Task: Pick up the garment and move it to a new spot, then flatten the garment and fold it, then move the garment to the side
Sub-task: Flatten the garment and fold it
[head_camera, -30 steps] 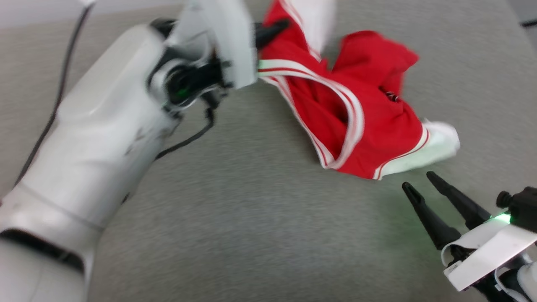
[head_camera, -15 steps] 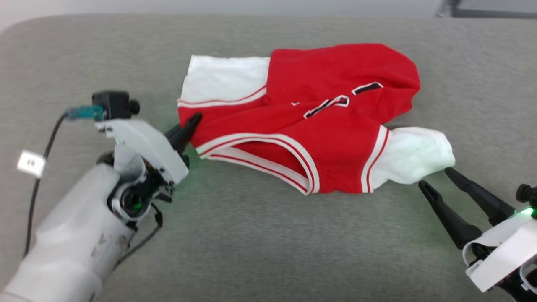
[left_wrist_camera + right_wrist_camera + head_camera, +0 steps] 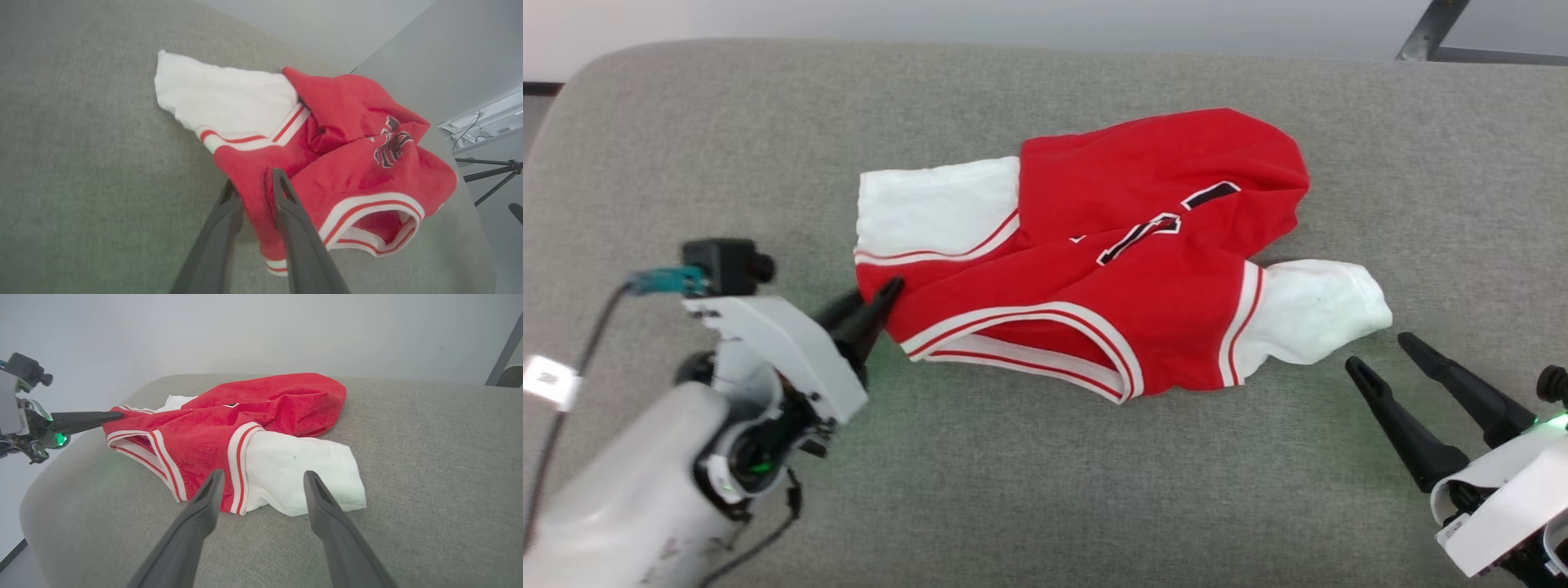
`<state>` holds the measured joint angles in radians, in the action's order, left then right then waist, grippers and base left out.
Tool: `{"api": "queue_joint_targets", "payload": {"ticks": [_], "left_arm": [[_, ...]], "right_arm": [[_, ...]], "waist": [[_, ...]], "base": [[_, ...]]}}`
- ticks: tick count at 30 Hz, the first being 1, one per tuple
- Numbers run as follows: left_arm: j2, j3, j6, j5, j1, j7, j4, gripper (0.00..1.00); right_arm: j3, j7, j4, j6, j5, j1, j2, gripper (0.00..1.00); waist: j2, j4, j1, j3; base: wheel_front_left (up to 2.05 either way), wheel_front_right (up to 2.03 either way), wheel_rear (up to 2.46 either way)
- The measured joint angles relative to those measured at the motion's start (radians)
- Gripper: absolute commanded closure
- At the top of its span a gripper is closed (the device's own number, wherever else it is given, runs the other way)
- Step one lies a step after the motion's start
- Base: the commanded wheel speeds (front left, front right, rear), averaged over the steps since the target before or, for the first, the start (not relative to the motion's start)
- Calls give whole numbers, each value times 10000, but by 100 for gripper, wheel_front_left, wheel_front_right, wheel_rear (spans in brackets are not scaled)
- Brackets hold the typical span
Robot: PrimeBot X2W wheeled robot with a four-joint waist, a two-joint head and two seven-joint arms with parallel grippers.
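While it lay crumpled near the middle of the grey padded surface (image 3: 1013,490), the garment (image 3: 1111,269) showed red body cloth bunched in soft folds, with only broken bits of its black, white-edged number visible. In the head view, one white sleeve spread flat toward 10 o'clock of the heap and the other trailed out toward 4 o'clock, while a loop of white-and-red striped trim gaped open at about 6 o'clock. At the garment's 8 o'clock edge the left gripper (image 3: 878,296) was opening around a fold of red cloth just below the flat sleeve. The left wrist view showed that fold (image 3: 257,196) lying between its two half-open dark fingers (image 3: 294,228). Out at 4 o'clock the right gripper (image 3: 1379,351) sat just beside the trailing sleeve with its fingers spread apart and nothing between them. In the right wrist view its tips (image 3: 263,473) framed the sleeve's near edge, though whether they touched the cloth could not be told. Beyond the surface's far edge, at 12 o'clock, stood a pale wall (image 3: 1013,16), and a dark metal frame (image 3: 1421,41) crossed the corner at 1 o'clock.
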<state>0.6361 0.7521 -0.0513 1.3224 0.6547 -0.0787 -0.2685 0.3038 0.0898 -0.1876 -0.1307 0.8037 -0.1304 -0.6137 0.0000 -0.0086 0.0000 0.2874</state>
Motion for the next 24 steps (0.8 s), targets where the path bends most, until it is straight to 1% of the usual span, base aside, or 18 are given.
{"api": "queue_joint_targets", "payload": {"ticks": [3,7,9,11,14,17,20,22,24], "left_arm": [[587,-205,-290,-54,-23,-23,757,0],[1496,-418,-669,-242,100,-387,1613,0],[1894,-441,-800,-462,450,-704,1741,0],[2096,-476,-880,-566,804,-1005,1774,0],[2176,-385,-892,-681,1172,-1402,1638,0],[2201,-265,-907,-986,1352,-1400,1513,0],[1902,-105,-913,-1275,1384,-1114,1551,0],[1768,98,-940,-1597,1334,-884,1592,0],[1586,211,-949,-1787,1208,-619,1607,0]], "right_arm": [[-123,25,102,0,-155,37,29,0],[-132,33,188,0,-297,144,176,0],[-104,31,228,0,-324,134,224,0],[-61,29,314,0,-380,107,301,0],[174,157,508,0,-554,-116,245,0],[709,673,813,0,-675,-818,-121,0],[1208,1367,1308,0,-602,-1827,-606,0],[1503,1814,1689,2,-527,-2545,-982,0],[1860,2188,1975,2,-109,-3145,-1204,0]], "waist": [[0,-124,0,4],[0,-281,0,22],[0,-366,0,46],[0,-471,0,67],[0,-654,0,92],[0,-859,0,116],[0,-999,0,139],[0,-970,0,144],[0,-865,0,149]], "base": [[0,0,0],[0,0,0],[0,0,0],[0,0,0],[0,0,0],[0,0,0],[0,0,0],[0,0,0],[0,0,0]]}}
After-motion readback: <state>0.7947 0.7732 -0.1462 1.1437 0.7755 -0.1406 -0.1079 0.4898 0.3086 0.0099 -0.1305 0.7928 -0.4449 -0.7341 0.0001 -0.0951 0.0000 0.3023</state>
